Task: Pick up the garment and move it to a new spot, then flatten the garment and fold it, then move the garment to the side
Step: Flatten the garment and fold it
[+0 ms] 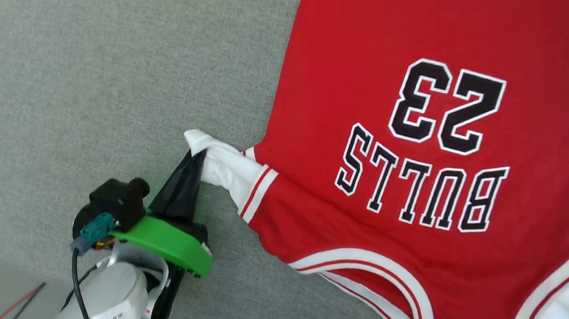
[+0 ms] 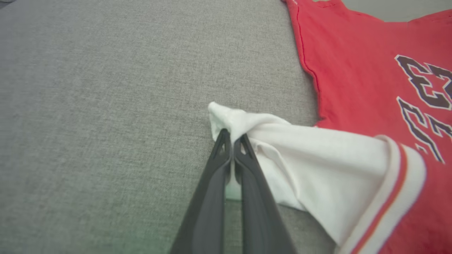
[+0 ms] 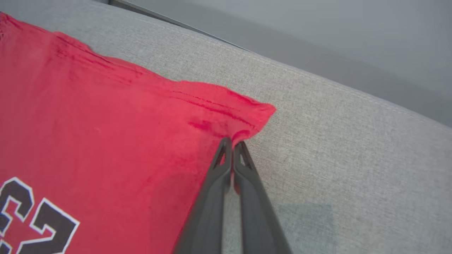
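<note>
The garment point(image 1: 370, 85), a red jersey with "BULLS 23" in black facing up, lies spread on grey cloth. Its white sleeve point(image 1: 224, 168) sticks out toward the left, and my left gripper point(image 1: 199, 153) is shut on the sleeve's end. The left wrist view shows the dark fingers pinching the bunched white sleeve point(image 2: 300, 155) at the left gripper point(image 2: 231, 135). In the right wrist view, my right gripper point(image 3: 232, 141) is shut on the edge of the garment point(image 3: 106, 123) near a red hem corner point(image 3: 261, 111).
A grey fabric surface point(image 1: 95, 66) lies under everything, with bare cloth to the left of the jersey. Its far edge point(image 3: 317, 79) runs past the red corner, with a darker grey floor beyond. The surface's near edge shows at the lower left point(image 1: 2, 260).
</note>
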`<state>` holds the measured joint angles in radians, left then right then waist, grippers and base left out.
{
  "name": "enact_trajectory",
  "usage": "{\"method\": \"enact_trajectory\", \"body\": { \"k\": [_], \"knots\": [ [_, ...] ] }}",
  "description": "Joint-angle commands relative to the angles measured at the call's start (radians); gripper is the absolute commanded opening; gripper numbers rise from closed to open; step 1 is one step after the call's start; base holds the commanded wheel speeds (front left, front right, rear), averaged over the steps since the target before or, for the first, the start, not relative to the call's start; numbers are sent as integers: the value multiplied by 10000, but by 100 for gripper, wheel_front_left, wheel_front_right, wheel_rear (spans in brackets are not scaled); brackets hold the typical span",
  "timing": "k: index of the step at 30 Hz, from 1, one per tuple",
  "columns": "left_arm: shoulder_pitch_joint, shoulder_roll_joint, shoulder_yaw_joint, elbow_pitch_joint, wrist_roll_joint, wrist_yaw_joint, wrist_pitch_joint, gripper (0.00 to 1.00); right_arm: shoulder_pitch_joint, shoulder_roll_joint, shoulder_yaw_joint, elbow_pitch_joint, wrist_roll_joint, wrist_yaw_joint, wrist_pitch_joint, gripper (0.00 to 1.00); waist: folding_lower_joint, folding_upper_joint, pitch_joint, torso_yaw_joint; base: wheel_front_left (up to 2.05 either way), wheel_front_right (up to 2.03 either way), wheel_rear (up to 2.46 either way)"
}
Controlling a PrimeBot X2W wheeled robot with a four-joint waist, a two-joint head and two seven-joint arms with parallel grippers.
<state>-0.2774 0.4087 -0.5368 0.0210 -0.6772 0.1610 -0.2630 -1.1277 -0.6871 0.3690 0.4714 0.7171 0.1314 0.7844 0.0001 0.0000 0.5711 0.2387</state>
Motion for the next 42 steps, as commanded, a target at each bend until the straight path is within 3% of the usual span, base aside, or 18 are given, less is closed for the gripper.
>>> {"method": "enact_trajectory", "body": {
  "k": [1,10,17,23,30,38,39,40,41,42],
  "knots": [
    [267,129,67,71,-42,-21,14,0,305,-229,172,-174,269,-7,-152,0,-1,0,-983,-409,0,0,0],
    [1250,520,189,99,-256,226,93,0,2375,-1674,746,-1404,1665,-7,-1214,0,-1,0,-2505,-1059,0,0,0],
    [2033,792,289,82,-477,421,157,0,5295,-2659,589,-2478,2443,-7,-2029,0,-1,0,-3481,-1615,0,0,0],
    [2511,949,318,39,-606,548,215,0,8161,-2986,176,-3108,2911,-7,-2402,0,-1,0,-4050,-1931,0,0,0],
    [2689,1054,307,-31,-650,614,276,0,11468,-2457,-560,-3424,3252,-7,-2563,0,-1,0,-4265,-2055,0,0,0],
    [2588,1084,240,3,-612,613,324,0,13525,-902,-1138,-2832,2837,-7,-2798,0,-1,0,-4166,-2002,0,0,0],
    [2574,1083,235,9,-612,613,327,0,13538,-753,-1246,-2846,2789,-7,-2905,6,-1,0,-4168,-2004,0,0,0],
    [2577,1084,241,15,-615,626,325,0,13506,-606,-1418,-2884,2739,-7,-3037,67,-1,0,-4176,-2031,0,0,0],
    [2585,1086,243,14,-617,637,323,0,13458,-538,-1575,-2925,2641,-7,-3155,100,-1,0,-4179,-2049,0,0,0],
    [2596,1087,241,13,-617,648,321,0,13397,-509,-1754,-2998,2499,-7,-3246,100,-1,0,-4189,-2068,0,0,0]
  ]
}}
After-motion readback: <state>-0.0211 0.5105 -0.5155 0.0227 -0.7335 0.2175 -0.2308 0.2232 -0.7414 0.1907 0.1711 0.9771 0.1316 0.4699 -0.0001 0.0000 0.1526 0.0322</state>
